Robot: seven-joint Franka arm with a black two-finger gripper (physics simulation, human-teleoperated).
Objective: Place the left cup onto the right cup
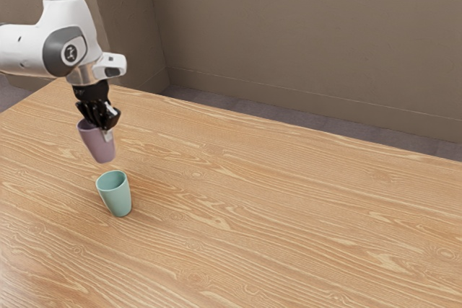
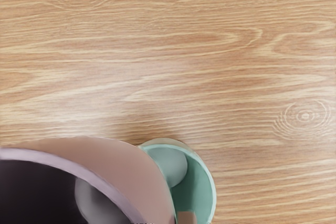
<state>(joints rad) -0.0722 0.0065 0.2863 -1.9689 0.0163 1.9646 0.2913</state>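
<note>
A mauve cup (image 1: 98, 142) hangs in the air, tilted, with my black gripper (image 1: 98, 122) shut on its rim. It is a short way above and slightly to the exterior view's left of a teal cup (image 1: 115, 192), which stands upright on the wooden table (image 1: 289, 207). In the wrist view the mauve cup (image 2: 100, 177) is large and close under my hand, covering part of the teal cup (image 2: 197, 182), whose open mouth faces up just beyond it.
Bare wooden tabletop stretches to the exterior view's right and front. A beige wall (image 1: 303, 27) and a grey floor strip lie behind the table's far edge.
</note>
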